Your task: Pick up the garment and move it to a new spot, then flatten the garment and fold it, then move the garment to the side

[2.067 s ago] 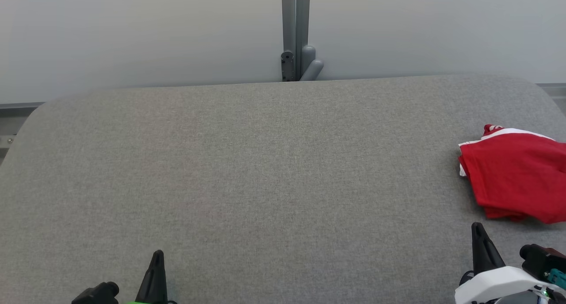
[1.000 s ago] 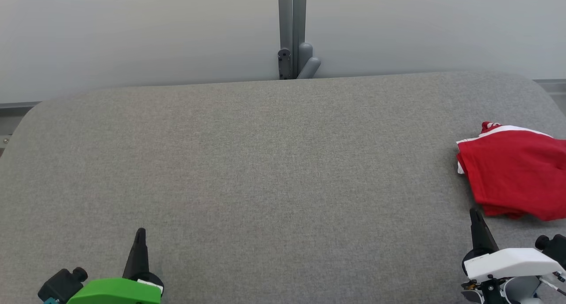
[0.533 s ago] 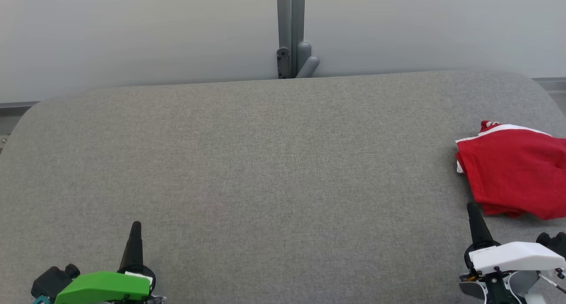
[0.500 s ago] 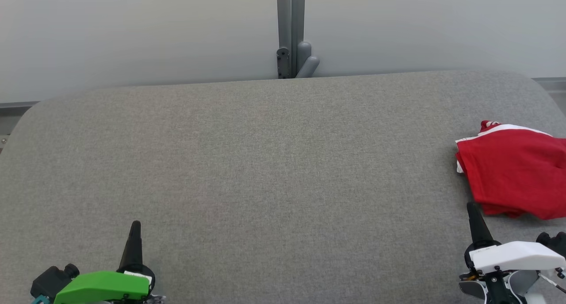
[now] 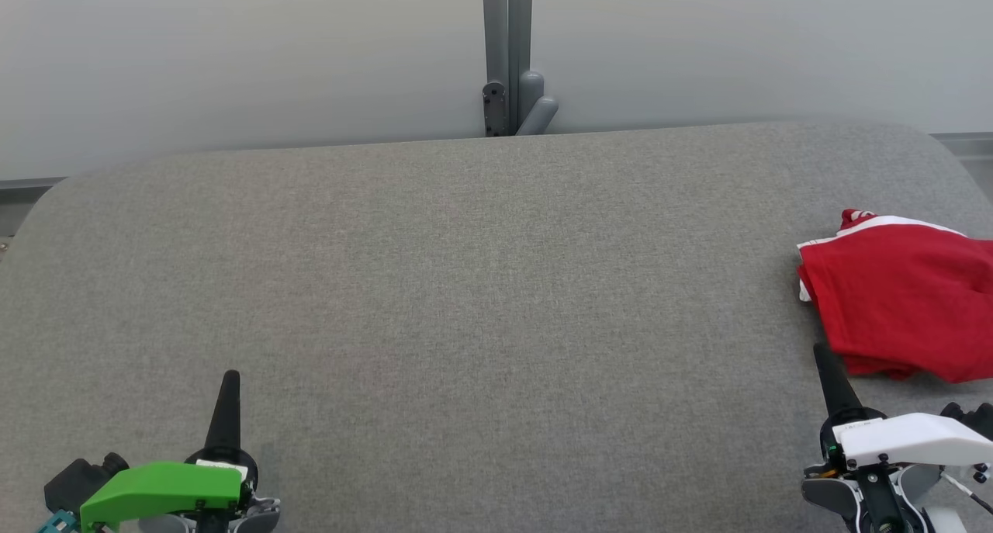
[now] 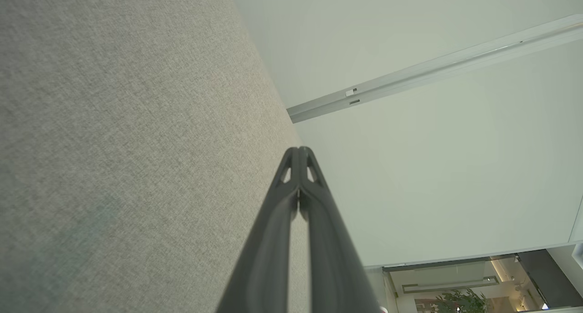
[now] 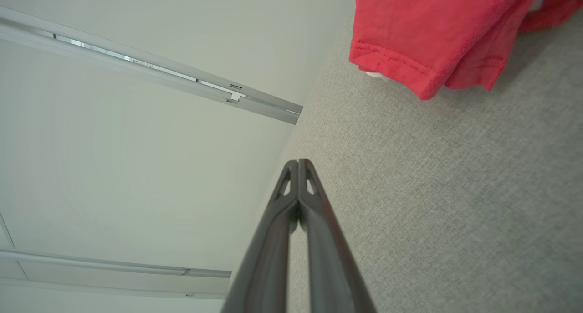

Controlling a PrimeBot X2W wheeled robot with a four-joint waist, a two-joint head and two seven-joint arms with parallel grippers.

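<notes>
Head view gives you the folded red garment (image 5: 900, 300) at the grey worktop's (image 5: 465, 285) right edge, just beyond your right gripper (image 5: 820, 350). Left wrist view: left gripper (image 6: 299, 150) pinched closed, empty. Right wrist view: right gripper likewise closed.

Red white-trimmed garment (image 5: 904, 308), grey table (image 5: 465, 285)

Both arms have pushed further in from the counter's (image 5: 496, 285) near edge. The left fingers (image 5: 230, 397) now show their green housing (image 5: 159, 490), and the right fingers (image 5: 827, 372) are just beside the garment (image 5: 900, 308).
</notes>
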